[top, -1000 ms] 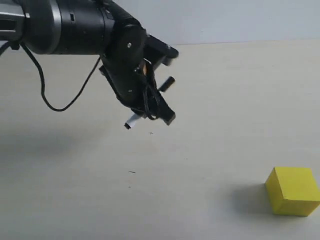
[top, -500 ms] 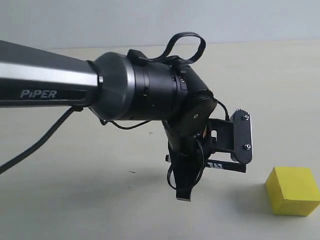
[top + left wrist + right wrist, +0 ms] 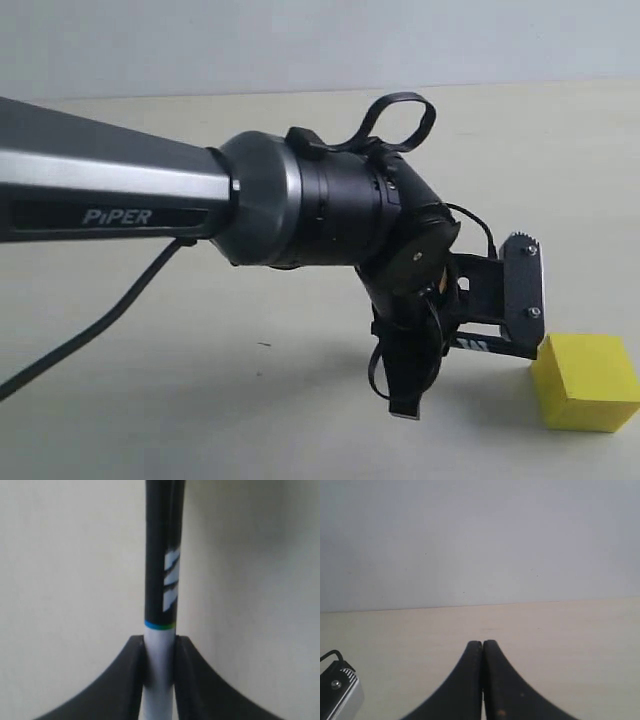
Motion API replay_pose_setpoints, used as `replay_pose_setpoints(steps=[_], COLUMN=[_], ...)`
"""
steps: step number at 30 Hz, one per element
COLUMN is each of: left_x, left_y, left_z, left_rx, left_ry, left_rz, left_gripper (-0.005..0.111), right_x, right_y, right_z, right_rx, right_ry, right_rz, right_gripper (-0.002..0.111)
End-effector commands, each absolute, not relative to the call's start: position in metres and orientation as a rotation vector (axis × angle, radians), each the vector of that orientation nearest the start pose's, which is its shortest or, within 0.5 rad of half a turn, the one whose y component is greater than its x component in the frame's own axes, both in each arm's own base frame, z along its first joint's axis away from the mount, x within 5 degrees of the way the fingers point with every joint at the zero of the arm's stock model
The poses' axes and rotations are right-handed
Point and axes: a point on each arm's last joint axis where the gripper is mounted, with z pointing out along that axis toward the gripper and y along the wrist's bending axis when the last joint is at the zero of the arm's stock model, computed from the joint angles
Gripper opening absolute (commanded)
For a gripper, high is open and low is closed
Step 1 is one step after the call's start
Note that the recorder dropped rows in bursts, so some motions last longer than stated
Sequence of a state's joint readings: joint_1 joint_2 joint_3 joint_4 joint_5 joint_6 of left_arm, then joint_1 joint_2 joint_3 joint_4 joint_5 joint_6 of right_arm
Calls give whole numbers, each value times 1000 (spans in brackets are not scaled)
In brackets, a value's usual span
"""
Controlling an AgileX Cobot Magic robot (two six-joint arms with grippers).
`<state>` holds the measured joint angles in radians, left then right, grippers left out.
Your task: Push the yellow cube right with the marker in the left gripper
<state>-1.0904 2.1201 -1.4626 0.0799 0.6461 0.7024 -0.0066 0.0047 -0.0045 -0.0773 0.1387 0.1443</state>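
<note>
The yellow cube (image 3: 586, 382) sits on the pale table at the lower right of the exterior view. My left gripper (image 3: 422, 348) hangs low just left of it, shut on the marker (image 3: 492, 346). The marker lies level and points right, and its black cap end reaches the cube's upper left edge; whether they touch I cannot tell. In the left wrist view the fingers (image 3: 134, 675) of the left gripper (image 3: 160, 647) clamp the white barrel, and the marker (image 3: 162, 570) runs out with its lettered black cap. The cube is outside that view. My right gripper (image 3: 483, 645) is shut on nothing.
The thick black-and-grey arm (image 3: 120, 195) marked "PiPER" spans the left half of the exterior view, with a loose cable (image 3: 90, 335) drooping under it. A bolted plate (image 3: 523, 290) stands just above the cube's left side. A grey metal part (image 3: 337, 692) shows in the right wrist view's corner.
The left arm has swung from the upper left down and to the right, bringing the marker's cap end up to the cube. The cube has not moved.
</note>
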Motion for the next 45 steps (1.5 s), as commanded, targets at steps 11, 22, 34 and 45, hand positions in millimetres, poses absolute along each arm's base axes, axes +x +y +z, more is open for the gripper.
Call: replay_pose_setpoints(steps=[11,22,34,45], left_x=[221,307,296,304], left_y=[-385,-288,-309,-305], left_z=[158,193,182,150], left_rx=[-2550,-1026,-630,-174], left_ry=[-2407,-3246,-3160,-3192], left_rz=[65,39,503,336], left_gripper=[0,0,0,0], right_x=[56,56,56,56], right_y=[-1,-1,-1,-1], right_z=[201,201,201,201], right_rx=[65,65,65,63], right_ry=[1616,1616,1616,1616], right_rz=[37,37,37,35], right_gripper=[0,0,0,0])
